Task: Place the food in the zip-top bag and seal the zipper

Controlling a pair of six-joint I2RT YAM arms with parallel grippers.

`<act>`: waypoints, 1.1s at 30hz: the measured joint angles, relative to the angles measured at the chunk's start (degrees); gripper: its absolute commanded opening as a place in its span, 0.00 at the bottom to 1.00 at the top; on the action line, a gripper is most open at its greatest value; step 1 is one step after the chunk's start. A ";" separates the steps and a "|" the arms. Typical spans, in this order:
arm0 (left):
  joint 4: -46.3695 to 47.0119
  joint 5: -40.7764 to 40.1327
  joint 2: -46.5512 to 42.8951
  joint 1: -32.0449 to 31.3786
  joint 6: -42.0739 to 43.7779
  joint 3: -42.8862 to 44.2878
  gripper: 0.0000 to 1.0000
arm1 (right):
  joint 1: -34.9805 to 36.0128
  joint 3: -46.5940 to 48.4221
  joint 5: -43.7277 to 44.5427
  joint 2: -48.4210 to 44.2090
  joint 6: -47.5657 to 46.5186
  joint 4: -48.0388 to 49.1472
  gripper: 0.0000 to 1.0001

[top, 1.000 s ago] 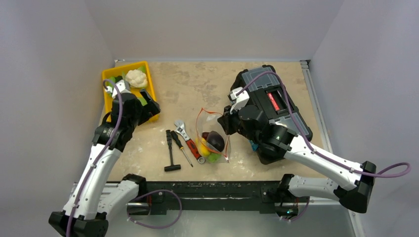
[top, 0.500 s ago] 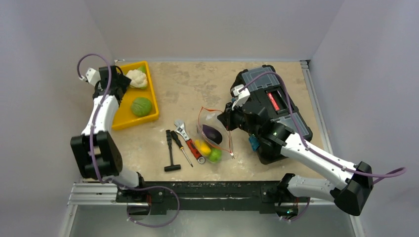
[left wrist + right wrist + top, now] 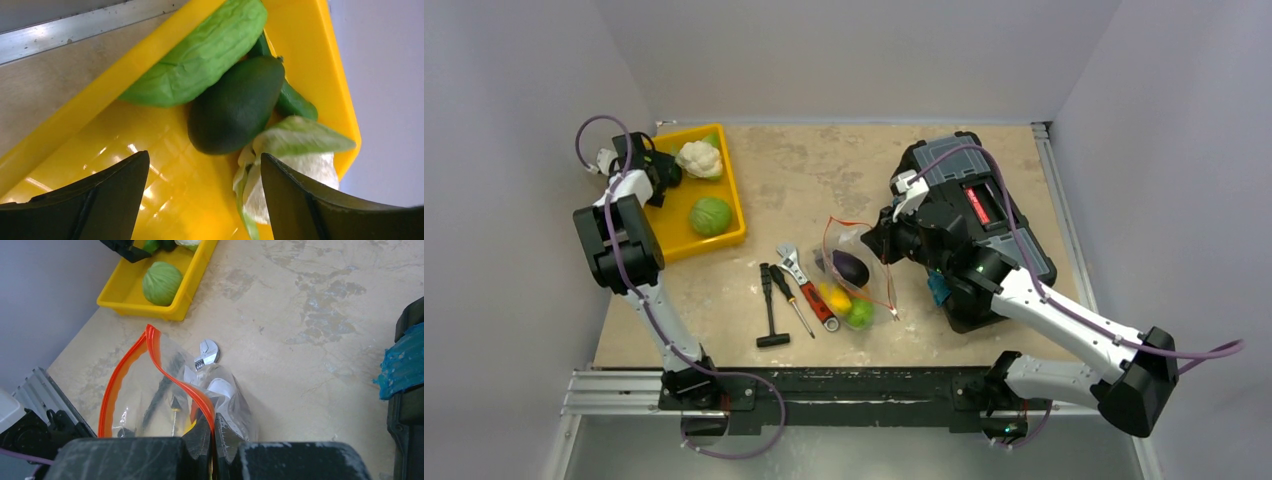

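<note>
Hovering low over the yellow tray (image 3: 150,195), the left gripper (image 3: 204,162) has its fingers apart, and nothing is between them. In the top view this gripper is at the far left corner of the tray. Just ahead of the fingers lies a dark green piece (image 3: 235,105), and a pale green piece (image 3: 200,50) leans on it along the tray wall. The cauliflower (image 3: 300,175) touches the dark piece on the other side. The cabbage (image 3: 711,215) sits alone in the near half of the tray.

The right gripper (image 3: 212,440) is closed tight on the zipper (image 3: 111,400) and holds this edge up, so the mouth of the bag (image 3: 150,400) stands open. The bag rests on the table (image 3: 824,170), between the wrench (image 3: 809,290) and the black case (image 3: 984,200). Inside it I see the eggplant (image 3: 852,268), a yellow piece (image 3: 835,297) and a green ball (image 3: 859,314).
</note>
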 measured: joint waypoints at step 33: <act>4.24 1.57 1.11 0.55 -3.89 -2.93 0.17 | -0.66 0.02 -1.55 1.81 2.64 -0.04 0.00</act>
